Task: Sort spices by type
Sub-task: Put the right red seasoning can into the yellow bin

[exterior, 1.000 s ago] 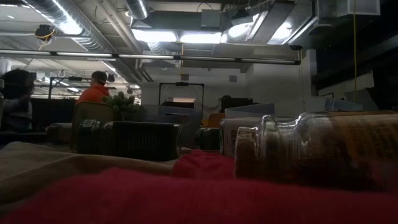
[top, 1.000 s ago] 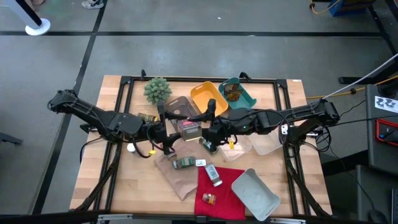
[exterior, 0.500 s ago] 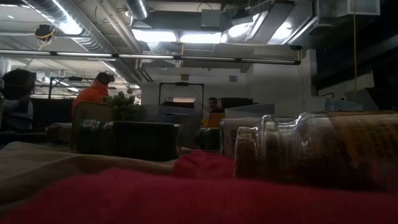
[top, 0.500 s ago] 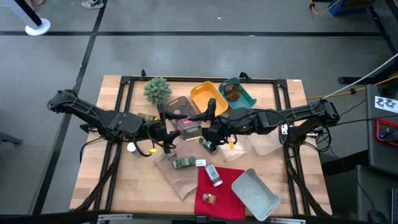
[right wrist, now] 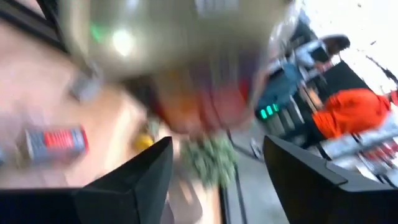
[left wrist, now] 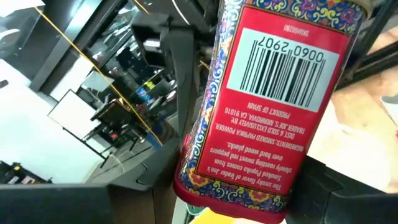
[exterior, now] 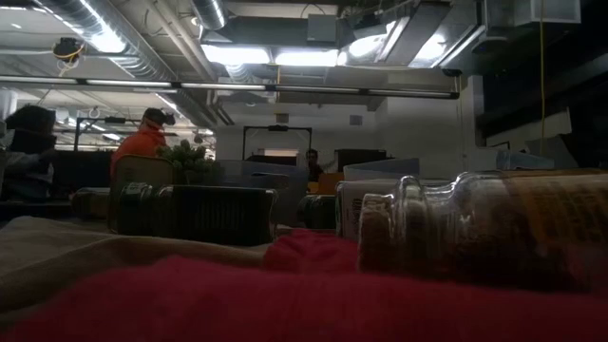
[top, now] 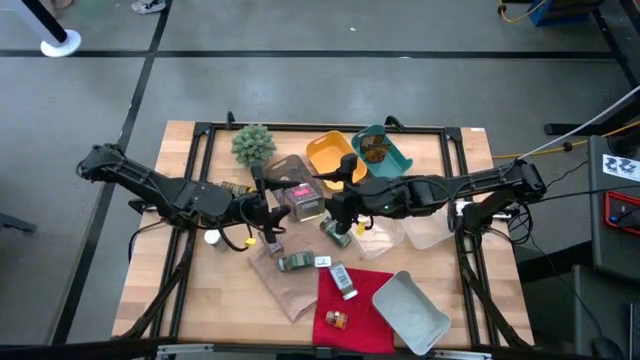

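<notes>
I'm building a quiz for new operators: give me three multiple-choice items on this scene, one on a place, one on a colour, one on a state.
1. Where does the plant stand?
A. far left of the table
B. near right of the table
C. on the floor

2. What colour is the tray beside the teal tray?
A. white
B. yellow
C. black

3. The red tin is:
A. lying in a tray
B. on the floor
C. held by the left gripper

Answers:
1 A, it sits by the far edge, left.
2 B, its rim shows yellow.
3 C, it fills the left wrist view, clamped.
</notes>
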Available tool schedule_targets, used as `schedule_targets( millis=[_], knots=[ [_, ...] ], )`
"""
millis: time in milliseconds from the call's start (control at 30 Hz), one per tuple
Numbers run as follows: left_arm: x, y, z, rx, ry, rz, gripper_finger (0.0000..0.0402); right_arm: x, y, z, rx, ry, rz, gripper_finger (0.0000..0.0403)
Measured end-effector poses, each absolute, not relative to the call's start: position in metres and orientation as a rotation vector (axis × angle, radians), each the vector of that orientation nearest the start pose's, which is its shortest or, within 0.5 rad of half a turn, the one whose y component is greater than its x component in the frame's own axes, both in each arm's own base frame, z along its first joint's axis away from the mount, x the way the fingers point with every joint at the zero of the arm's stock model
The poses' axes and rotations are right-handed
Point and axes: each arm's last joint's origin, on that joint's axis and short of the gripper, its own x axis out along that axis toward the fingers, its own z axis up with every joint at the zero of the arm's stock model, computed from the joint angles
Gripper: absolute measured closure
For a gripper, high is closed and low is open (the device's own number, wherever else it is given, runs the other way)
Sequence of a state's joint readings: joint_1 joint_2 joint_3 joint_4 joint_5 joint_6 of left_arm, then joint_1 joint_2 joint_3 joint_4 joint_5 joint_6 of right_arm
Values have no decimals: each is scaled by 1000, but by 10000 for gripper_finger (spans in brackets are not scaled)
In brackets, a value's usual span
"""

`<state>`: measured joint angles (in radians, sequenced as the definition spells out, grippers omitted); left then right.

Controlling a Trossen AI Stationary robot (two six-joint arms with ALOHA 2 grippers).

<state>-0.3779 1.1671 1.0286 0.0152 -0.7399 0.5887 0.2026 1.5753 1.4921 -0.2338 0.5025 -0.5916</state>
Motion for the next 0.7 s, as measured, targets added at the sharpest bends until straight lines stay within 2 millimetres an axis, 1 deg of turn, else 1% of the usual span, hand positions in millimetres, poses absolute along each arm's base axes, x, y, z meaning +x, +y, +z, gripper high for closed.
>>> schedule_targets(
  millis=[200, 300, 500, 600, 700],
  knots=[
    [242, -73, 351, 751, 336, 363, 203, 349, 56, 365, -677, 523, -229, 151],
    [241, -68, 345, 810, 415, 399, 203, 344, 54, 358, -660, 604, -235, 156],
    [244, -48, 337, 857, 531, 458, 203, 335, 52, 346, -648, 743, -242, 162],
    [250, -36, 335, 896, 571, 498, 202, 328, 51, 347, -652, 783, -237, 162],
    [260, -23, 328, 985, 646, 519, 202, 314, 48, 356, -600, 784, -259, 162]
  ],
)
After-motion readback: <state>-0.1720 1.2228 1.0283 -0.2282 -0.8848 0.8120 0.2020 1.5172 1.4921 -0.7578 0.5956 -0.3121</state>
